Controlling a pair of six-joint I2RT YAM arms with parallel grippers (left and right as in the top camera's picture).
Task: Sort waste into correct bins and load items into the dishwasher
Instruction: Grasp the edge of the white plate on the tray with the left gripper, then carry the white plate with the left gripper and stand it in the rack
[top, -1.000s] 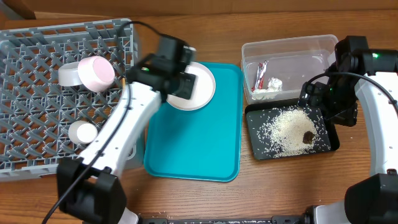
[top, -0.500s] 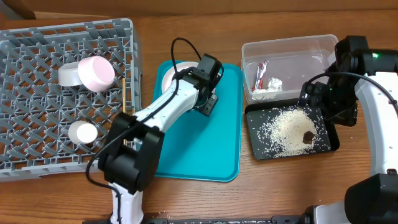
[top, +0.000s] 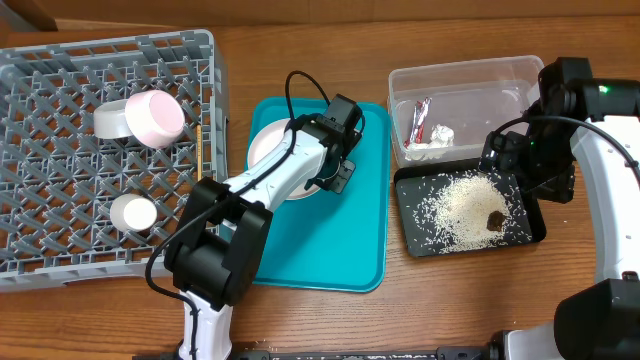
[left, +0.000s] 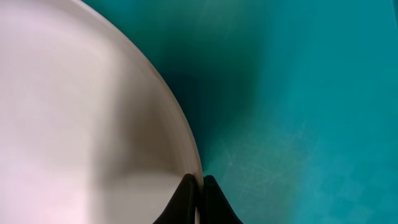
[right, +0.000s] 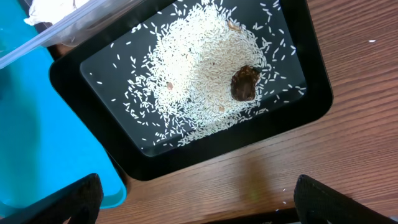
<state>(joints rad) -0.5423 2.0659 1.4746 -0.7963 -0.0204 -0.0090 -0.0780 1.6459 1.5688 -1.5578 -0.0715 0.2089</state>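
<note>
White plate (top: 262, 150) first: it's lying flat on the teal tray (top: 350, 240), up at the tray's 11 o'clock corner, half hidden under the arm. Left gripper (left: 200, 194) has it by the rim, approx 4 o'clock on the plate. In the wrist view we see the fingertips (left: 183, 205) pinched narrow w/ the thin edge between them. We reckon it's hard glazed ware: stiff, smooth, prob. slippery, and chippable if it knocks a peg. Rim's the only hold on a flat plate, so the grip looks right, but w/ the weight hanging off one edge it'll want to swing. We'd lift slow & keep it steady. Out at 9 o'clock is the dish rack (top: 60, 270), w/ a pink bowl (top: 155, 115) and white cup (top: 133, 213) in it already. Over at 3 o'clock, clear tub (top: 460, 68) and black tray (top: 408, 245) w/ rice (top: 465, 205). Right gripper (right: 198, 183) hangs above the black tray, fingers spread wide, nothing in them.
</note>
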